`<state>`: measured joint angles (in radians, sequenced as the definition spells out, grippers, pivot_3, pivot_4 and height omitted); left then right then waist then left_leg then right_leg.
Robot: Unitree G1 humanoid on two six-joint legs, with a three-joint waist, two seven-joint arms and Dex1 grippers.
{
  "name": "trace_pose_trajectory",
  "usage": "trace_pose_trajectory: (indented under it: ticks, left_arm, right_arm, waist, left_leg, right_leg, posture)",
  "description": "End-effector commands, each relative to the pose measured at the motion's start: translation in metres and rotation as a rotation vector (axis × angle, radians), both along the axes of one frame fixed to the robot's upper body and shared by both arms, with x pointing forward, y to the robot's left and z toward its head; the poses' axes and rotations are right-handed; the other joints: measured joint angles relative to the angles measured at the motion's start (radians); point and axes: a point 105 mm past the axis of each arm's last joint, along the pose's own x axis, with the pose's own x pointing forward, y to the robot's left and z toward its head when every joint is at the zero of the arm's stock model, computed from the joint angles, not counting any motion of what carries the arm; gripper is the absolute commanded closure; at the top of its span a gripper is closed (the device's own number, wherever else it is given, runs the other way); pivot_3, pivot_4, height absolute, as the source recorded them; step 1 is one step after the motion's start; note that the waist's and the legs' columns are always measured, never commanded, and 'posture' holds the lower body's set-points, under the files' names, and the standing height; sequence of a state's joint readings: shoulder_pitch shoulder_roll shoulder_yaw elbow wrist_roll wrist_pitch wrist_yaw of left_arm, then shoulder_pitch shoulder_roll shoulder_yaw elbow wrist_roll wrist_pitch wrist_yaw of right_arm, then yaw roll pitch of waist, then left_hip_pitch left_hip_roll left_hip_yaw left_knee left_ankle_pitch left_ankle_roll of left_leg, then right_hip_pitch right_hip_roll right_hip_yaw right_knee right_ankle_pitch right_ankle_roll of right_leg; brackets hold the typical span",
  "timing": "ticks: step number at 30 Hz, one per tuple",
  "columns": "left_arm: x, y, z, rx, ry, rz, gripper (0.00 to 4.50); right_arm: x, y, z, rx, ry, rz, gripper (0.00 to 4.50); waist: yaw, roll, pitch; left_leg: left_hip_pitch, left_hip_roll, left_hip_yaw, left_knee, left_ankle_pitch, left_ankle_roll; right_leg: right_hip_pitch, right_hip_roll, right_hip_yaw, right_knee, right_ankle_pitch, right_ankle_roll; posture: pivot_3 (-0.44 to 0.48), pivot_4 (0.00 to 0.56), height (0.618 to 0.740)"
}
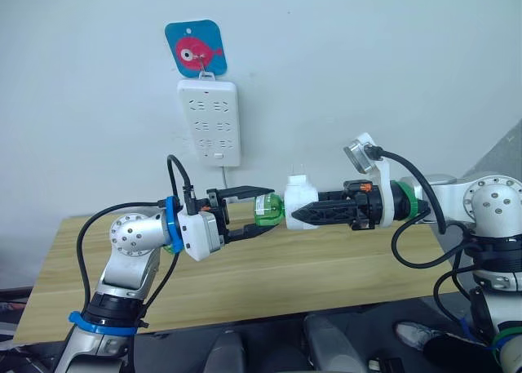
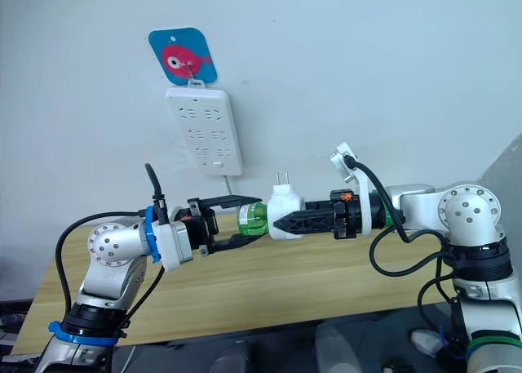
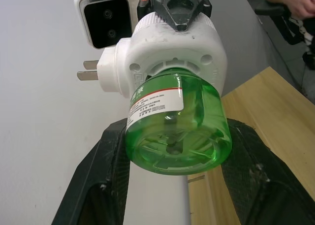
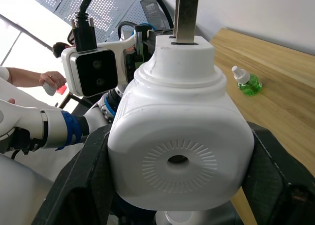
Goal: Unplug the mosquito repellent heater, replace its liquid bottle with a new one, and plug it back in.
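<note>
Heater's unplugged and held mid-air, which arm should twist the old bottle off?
Left. Its gripper sits open around the green bottle, fingers flanking it, so it likely just needs to close and turn. The right gripper is shut on the heater, bracing it.

Silver-jointed arms with white wrist housings, blue or green bands, looping black cables, and black two-fingered ends: left gripper (image 1: 259,210), right gripper (image 1: 297,214).

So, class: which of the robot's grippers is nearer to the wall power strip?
Left. The left gripper sits just below and right of the power strip, around the green bottle. The right gripper, clamping the heater, is farther right.
</note>
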<state>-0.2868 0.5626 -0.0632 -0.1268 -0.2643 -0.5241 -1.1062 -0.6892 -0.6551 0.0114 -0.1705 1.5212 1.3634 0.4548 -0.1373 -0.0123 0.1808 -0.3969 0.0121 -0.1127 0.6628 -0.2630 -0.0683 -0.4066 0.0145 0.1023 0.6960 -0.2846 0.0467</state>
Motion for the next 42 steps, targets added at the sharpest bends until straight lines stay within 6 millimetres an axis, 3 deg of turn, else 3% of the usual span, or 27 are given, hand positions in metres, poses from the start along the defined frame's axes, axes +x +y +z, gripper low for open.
trace_pose_trajectory:
  ticks: [1, 3, 6, 9, 11, 22, 32, 35, 37, 42]
  left_arm:
    - [-0.008, -0.003, 0.013, -0.028, -0.018, -0.027, 2.28]
    - [-0.01, -0.001, 0.01, -0.025, 0.095, -0.041, 2.28]
    - [-0.003, 0.009, 0.007, -0.094, 0.478, 0.012, 2.28]
    - [-0.013, 0.018, -0.006, -0.025, 0.776, 0.007, 2.28]
    - [-0.017, 0.022, -0.009, -0.001, 0.884, 0.005, 2.28]
    - [-0.017, 0.038, 0.0, 0.027, 1.119, -0.001, 2.28]
    - [-0.014, 0.039, 0.002, -0.008, 1.143, 0.014, 2.28]
    - [-0.012, 0.043, -0.005, -0.026, 1.127, 0.055, 2.28]
    - [-0.011, 0.044, -0.014, -0.024, 1.095, 0.085, 2.28]
    - [-0.012, 0.034, -0.026, -0.032, 0.959, 0.123, 2.28]
  right_arm:
    - [-0.003, 0.0, 0.011, 0.028, -0.035, 0.018, 1.5]
    - [-0.003, 0.0, 0.011, 0.027, -0.037, 0.018, 1.5]
    - [-0.004, -0.001, 0.01, 0.006, -0.058, 0.022, 1.5]
    - [-0.006, -0.002, 0.01, -0.003, -0.079, 0.034, 1.5]
    - [-0.007, -0.002, 0.013, 0.008, -0.084, 0.047, 1.5]
    - [-0.011, -0.004, 0.013, -0.009, -0.101, 0.08, 1.5]
    - [-0.007, -0.014, 0.01, -0.036, -0.109, 0.044, 1.5]
    - [0.007, -0.034, -0.006, -0.155, -0.139, -0.073, 1.5]
    - [0.019, -0.051, -0.031, -0.312, -0.182, -0.18, 1.5]
    - [0.03, -0.088, -0.103, -0.661, -0.224, -0.336, 1.5]
  waist:
    - [-0.001, 0.0, 0.0]
    - [-0.001, 0.0, 0.0]
    - [-0.002, 0.0, 0.0]
    - [-0.004, 0.0, 0.0]
    - [-0.004, 0.0, 0.0]
    - [-0.002, 0.0, 0.0]
    - [0.0, 0.0, 0.0]
    - [0.002, 0.0, 0.0]
    - [0.005, 0.0, 0.0]
    - [0.013, -0.001, 0.001]
  left_leg:
    - [0.0, 0.0, 0.0, 0.0, 0.0, 0.0]
    - [0.0, 0.0, 0.0, 0.0, 0.0, 0.0]
    - [0.0, 0.0, 0.0, 0.0, 0.0, 0.0]
    - [0.0, 0.0, -0.002, 0.0, 0.0, 0.0]
    - [0.0, 0.001, -0.002, 0.0, 0.0, 0.0]
    - [0.0, 0.001, -0.001, -0.001, 0.0, 0.0]
    - [0.0, 0.001, 0.0, -0.001, 0.0, 0.0]
    - [0.0, 0.001, -0.001, -0.001, 0.0, 0.0]
    - [0.0, 0.0, 0.0, -0.002, 0.0, 0.0]
    - [-0.001, 0.001, 0.001, -0.002, 0.0, 0.0]
  right_leg:
    - [0.0, 0.0, 0.0, 0.0, 0.0, 0.0]
    - [0.0, 0.0, 0.0, 0.0, 0.0, 0.0]
    - [0.0, 0.0, 0.0, 0.0, 0.0, 0.0]
    - [0.0, 0.001, -0.001, 0.001, -0.002, 0.003]
    - [0.0, 0.001, -0.002, 0.001, -0.003, 0.004]
    - [0.0, 0.001, -0.001, 0.0, -0.003, 0.003]
    - [-0.001, 0.001, -0.001, 0.0, -0.003, 0.003]
    - [-0.001, 0.001, -0.001, 0.0, -0.003, 0.002]
    - [0.0, 0.0, -0.001, -0.002, -0.003, 0.003]
    - [-0.001, 0.0, -0.001, -0.004, -0.003, 0.003]
  posture:
    - [-0.108, 0.126, 0.728]
    - [-0.108, 0.126, 0.728]
    - [-0.108, 0.126, 0.728]
    - [-0.099, 0.128, 0.728]
    - [-0.099, 0.128, 0.728]
    - [-0.101, 0.122, 0.728]
    - [-0.095, 0.119, 0.728]
    - [-0.094, 0.122, 0.728]
    - [-0.094, 0.122, 0.728]
    - [-0.101, 0.136, 0.728]
